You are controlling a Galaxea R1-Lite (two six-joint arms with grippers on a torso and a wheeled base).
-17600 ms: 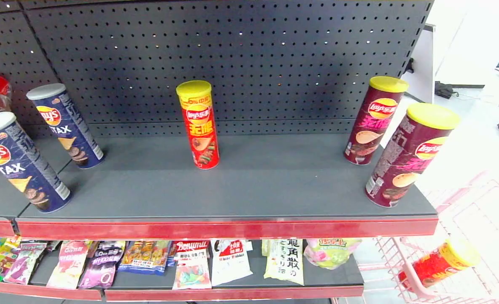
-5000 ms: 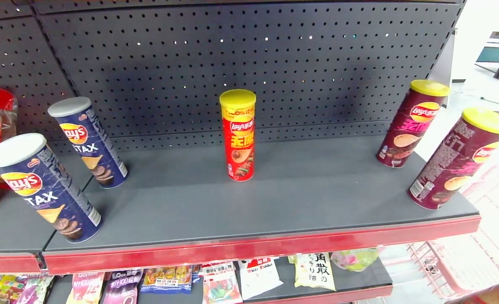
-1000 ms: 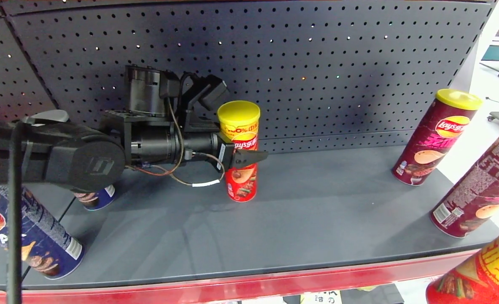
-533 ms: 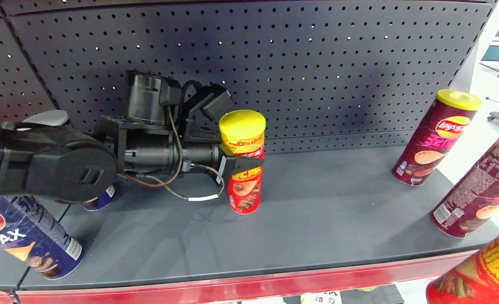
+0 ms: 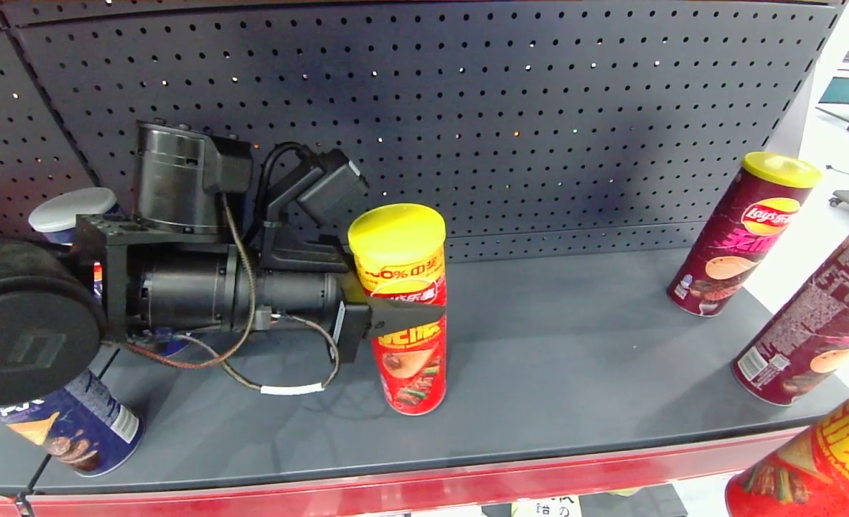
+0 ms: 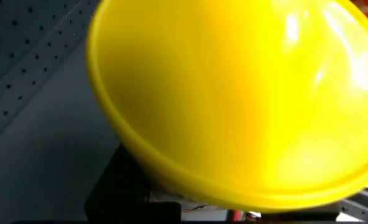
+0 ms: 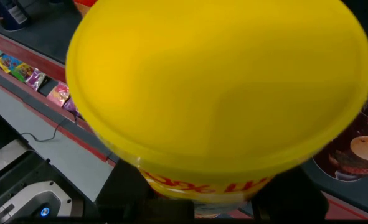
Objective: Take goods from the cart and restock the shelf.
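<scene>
Head view, and the left gripper (image 5: 404,314) is clamped tight around the upper half of a red can (image 5: 408,370), one finger across the front of the label and the arm stretched in level from the left. The can stands upright toward the front of the grey shelf (image 5: 553,388), its base down at the board, though whether it rests there or hangs just above I cannot tell. Its yellow lid (image 5: 397,230) is on, so nothing of the contents shows. From the left wrist camera that same lid (image 6: 233,93) looms right up close.

Down at the bottom right corner, a second red can (image 5: 812,459) tilts below the shelf's red front edge. The right wrist camera has its yellow top just under the lens, with the right gripper (image 7: 212,191) closed on its body, dark fingers on either side. Snack packets (image 7: 28,71) lie on a lower shelf beyond.

The count: two red cans, two maroon cans (image 5: 743,233) standing at the right end, two blue cans (image 5: 72,431) at the left, one behind the arm, one near the front. All six lidded, a pegboard (image 5: 467,108) behind them.
</scene>
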